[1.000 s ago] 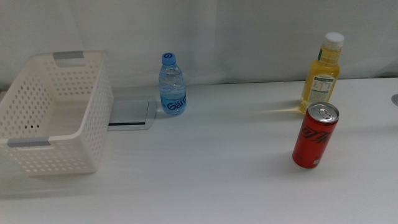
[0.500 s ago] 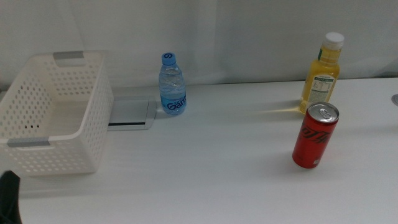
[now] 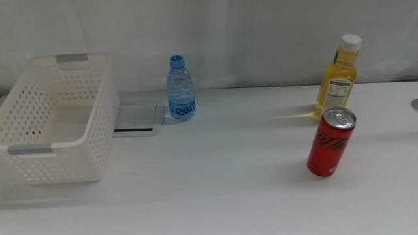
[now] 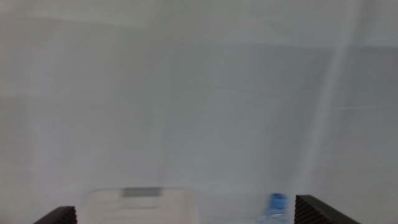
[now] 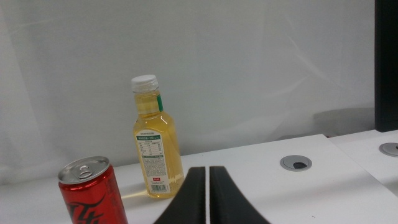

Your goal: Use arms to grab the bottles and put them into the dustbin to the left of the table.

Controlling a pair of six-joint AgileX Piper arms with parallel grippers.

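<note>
Both arms out of middle view, bottles untouched

Right gripper jaws clenched together, empty; left gripper jaws spread wide. Red can nearest, upright on table. Juice bottle just behind it. Water bottle at back, beside grey plate. Dustbin at left

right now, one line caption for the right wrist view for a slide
Shut right gripper faces the yellow juice bottle and red can.
</note>
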